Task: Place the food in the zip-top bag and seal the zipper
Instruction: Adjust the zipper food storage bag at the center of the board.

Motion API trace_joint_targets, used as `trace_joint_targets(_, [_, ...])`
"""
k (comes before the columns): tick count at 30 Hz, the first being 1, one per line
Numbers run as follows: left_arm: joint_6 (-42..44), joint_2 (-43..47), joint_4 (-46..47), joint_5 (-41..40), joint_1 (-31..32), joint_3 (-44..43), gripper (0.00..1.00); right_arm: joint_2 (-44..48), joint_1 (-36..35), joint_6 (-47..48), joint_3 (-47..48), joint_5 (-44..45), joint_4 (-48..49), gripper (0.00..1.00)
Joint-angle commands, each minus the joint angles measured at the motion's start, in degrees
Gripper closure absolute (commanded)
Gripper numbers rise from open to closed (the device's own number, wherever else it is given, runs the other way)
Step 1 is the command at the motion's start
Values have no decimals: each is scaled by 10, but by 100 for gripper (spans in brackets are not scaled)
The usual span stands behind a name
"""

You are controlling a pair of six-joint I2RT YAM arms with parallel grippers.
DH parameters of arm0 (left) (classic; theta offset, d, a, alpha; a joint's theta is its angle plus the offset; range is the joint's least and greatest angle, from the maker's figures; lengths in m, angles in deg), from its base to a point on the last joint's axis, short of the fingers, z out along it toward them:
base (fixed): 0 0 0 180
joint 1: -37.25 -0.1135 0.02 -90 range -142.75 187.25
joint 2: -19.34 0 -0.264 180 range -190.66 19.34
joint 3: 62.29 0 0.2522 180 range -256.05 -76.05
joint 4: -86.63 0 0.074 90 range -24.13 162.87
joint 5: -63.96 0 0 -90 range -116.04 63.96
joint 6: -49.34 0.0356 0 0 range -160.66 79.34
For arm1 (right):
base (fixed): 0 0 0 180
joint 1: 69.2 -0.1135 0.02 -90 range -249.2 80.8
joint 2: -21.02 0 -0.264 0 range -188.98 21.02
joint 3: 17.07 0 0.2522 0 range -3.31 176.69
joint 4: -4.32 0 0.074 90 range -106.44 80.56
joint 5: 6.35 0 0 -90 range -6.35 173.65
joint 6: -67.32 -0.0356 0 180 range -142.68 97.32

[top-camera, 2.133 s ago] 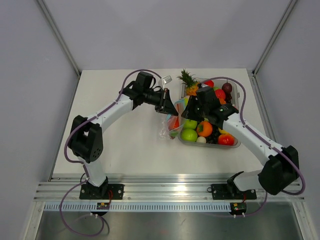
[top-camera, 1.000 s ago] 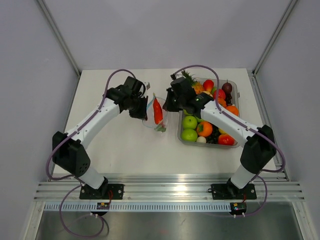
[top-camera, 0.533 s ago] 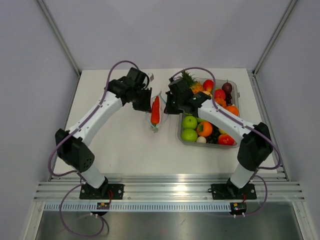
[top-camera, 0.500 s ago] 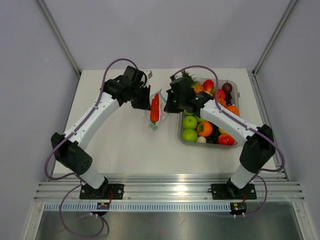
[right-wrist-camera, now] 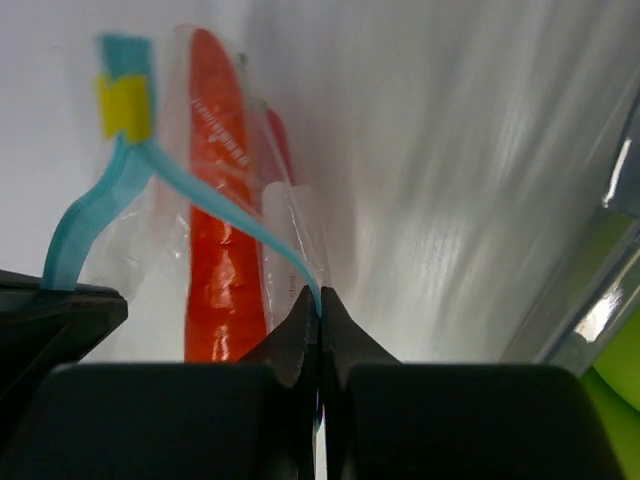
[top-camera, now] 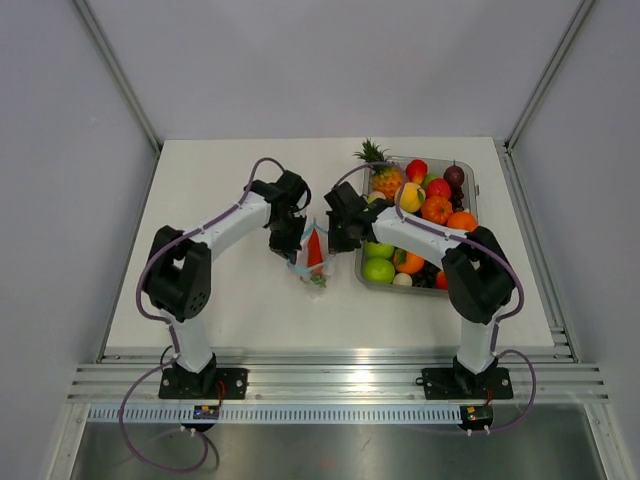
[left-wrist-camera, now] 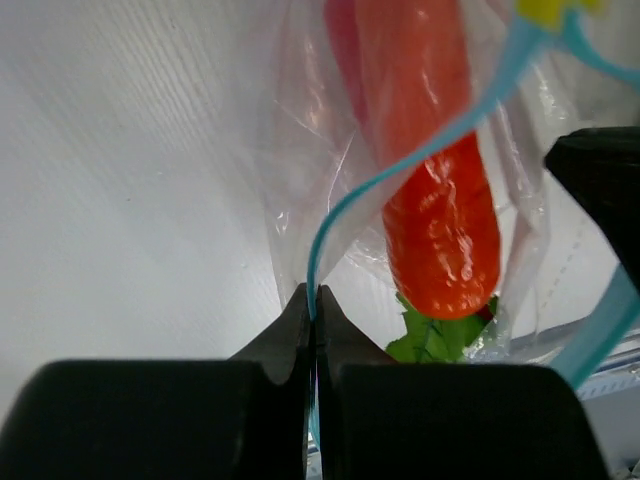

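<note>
**Sealing not yet done: food bagged, zipper forked open**

Top view: the zip-top bag lies on the table just left of the tray, apart from its wall. The food shows red through the plastic. The left gripper meets the bag on the side away from the tray. The right gripper sits between bag and tray. From this height it is impossible to tell how the jaws stand.

Left wrist: the left gripper has its jaws together, clamped on the zipper. The blue strip climbs from the pinch and curves toward a yellow tab. Behind the strip, inside the bag, lies the orange piece, green tip nearest the fingers. The red chili pepper lies alongside it, on the side away from the tray.

Right wrist: the right gripper is likewise pressed together on a thin run of the zipper, with the tray wall close by. At the yellow tab the strip forks. One branch runs to these fingers. A wider band drops away from the tray toward the left gripper.

Loading looks finished, since both pieces are inside. The fork suggests the mouth is unsealed along most of its run, so pressing the strip together from end to end remains.
</note>
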Motion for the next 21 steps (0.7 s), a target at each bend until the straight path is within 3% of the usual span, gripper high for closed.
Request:
trace_joint_targets(1, [0,126,-21,-25,1,-104,100,100,-13,0,38,25,13,100])
trace_joint_targets(6, [8,147,-55,-10,1,-164,100,137,-19,-4,37,31,17,100])
trace_joint_targets(16, [0,49,27,8,1,-14,100,49,-24,-38,-32,11,49,100])
trace_joint_targets(21, [-2,124,-11,25,2,-107,100,113,-25,-39,-37,36,48,100])
